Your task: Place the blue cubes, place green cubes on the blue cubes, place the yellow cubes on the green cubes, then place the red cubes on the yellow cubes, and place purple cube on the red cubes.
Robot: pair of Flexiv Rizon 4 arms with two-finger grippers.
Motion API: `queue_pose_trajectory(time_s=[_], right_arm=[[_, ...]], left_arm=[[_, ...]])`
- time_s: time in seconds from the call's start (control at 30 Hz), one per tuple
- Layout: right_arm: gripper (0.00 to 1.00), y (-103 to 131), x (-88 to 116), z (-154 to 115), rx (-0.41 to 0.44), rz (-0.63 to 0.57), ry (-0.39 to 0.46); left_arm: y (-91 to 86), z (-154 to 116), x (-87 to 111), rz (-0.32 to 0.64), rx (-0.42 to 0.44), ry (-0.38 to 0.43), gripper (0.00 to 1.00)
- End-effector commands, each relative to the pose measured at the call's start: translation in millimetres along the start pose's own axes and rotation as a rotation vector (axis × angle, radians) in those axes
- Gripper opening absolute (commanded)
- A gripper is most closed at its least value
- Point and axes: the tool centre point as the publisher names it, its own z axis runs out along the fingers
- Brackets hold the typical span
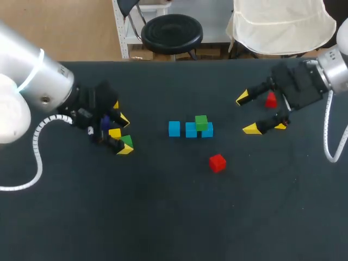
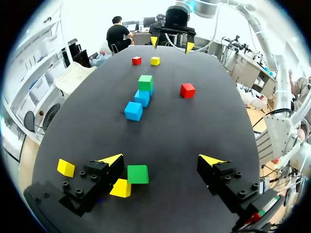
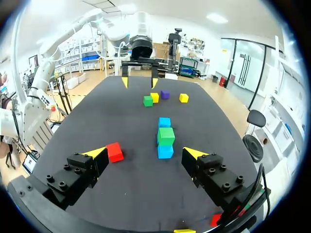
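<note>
Tabletop [image 1: 163,217], matte black, carries three blue cubes [image 1: 191,130] in a row at centre, with one green cube [image 1: 201,122] stacked on them. A red cube [image 1: 217,162] lies loose on the near side. Left gripper [image 2: 162,158] has its jaws apart, a second green cube [image 2: 138,174] and a yellow cube [image 2: 120,188] beside one finger. Right gripper [image 3: 145,152] has its jaws apart, a second red cube [image 3: 115,151] beside one finger.

The surface [image 1: 163,217] is looking plain black; the blue cubes [image 1: 174,129], green cube [image 1: 201,122] and red cube [image 1: 217,162] are showing solid, unpatterned colour.
</note>
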Motion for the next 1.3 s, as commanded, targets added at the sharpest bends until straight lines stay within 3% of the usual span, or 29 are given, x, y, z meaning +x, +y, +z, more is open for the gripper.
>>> queue_pose_trajectory(time_s=[0.03, 0.37, 0.6, 0.83, 1.3], right_arm=[[1.00, -0.6, 0.5, 0.4, -0.001, -0.001, -0.003], [1.00, -0.6, 0.5, 0.4, -0.001, -0.001, -0.003], [1.00, -0.6, 0.5, 0.4, -0.001, -0.001, -0.003], [1.00, -0.6, 0.5, 0.4, -0.001, -0.001, -0.003], [1.00, -0.6, 0.5, 0.4, -0.001, -0.001, -0.003]], left_arm=[[2.2, 1.1, -1.1, 0.000, 0.004, 0.006, 1.00], [2.2, 1.1, -1.1, 0.000, 0.004, 0.006, 1.00], [16.8, 10.0, -18.3, 0.087, 0.011, 0.002, 1.00], [28.0, 18.6, -8.7, 0.067, 0.048, 0.057, 1.00], [18.9, 16.6, 18.6, -0.032, -0.049, 0.159, 1.00]])
